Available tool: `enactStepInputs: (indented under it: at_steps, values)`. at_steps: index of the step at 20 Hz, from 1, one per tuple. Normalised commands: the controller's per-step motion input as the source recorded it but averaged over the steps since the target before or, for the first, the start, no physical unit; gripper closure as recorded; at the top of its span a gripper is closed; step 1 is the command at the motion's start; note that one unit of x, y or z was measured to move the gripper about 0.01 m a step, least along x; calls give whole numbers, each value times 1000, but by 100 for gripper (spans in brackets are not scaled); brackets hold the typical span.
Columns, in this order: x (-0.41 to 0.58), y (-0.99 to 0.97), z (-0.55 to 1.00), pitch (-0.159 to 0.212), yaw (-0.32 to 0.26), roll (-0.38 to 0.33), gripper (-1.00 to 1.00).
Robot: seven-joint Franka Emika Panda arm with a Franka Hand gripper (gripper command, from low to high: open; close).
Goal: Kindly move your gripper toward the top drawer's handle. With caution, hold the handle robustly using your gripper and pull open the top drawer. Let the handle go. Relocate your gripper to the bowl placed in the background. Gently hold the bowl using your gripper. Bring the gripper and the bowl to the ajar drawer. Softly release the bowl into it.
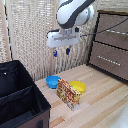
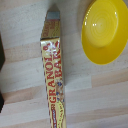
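Observation:
The gripper (image 1: 61,51) hangs high above the wooden table, with its blue fingertips (image 1: 68,50) spread apart, open and empty. It is well to the exterior view's left of the dark dresser. The top drawer (image 1: 114,25) looks closed, its thin silver handle (image 1: 118,32) running across the front. The blue bowl (image 1: 52,81) rests on the table below and slightly to the exterior view's left of the gripper. The wrist view shows neither the gripper's fingers nor the blue bowl.
A yellow bowl (image 1: 78,87) (image 2: 106,31) sits beside the blue one. A granola bar box (image 1: 69,94) (image 2: 55,75) stands in front of both. A black bin (image 1: 17,95) fills the exterior view's left. The lower drawer (image 1: 109,60) is closed.

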Motion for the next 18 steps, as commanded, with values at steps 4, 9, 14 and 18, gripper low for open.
enactStepInputs:
  at_steps: [4,9,14,18]
  values:
    - [78,0,873,21,79,-106,-100]
    - [127,-6,678,13,77,-91,-100]
    - [218,-142,666,7,33,-171,-100]
    - [41,-189,84,0,69,-337,-100]
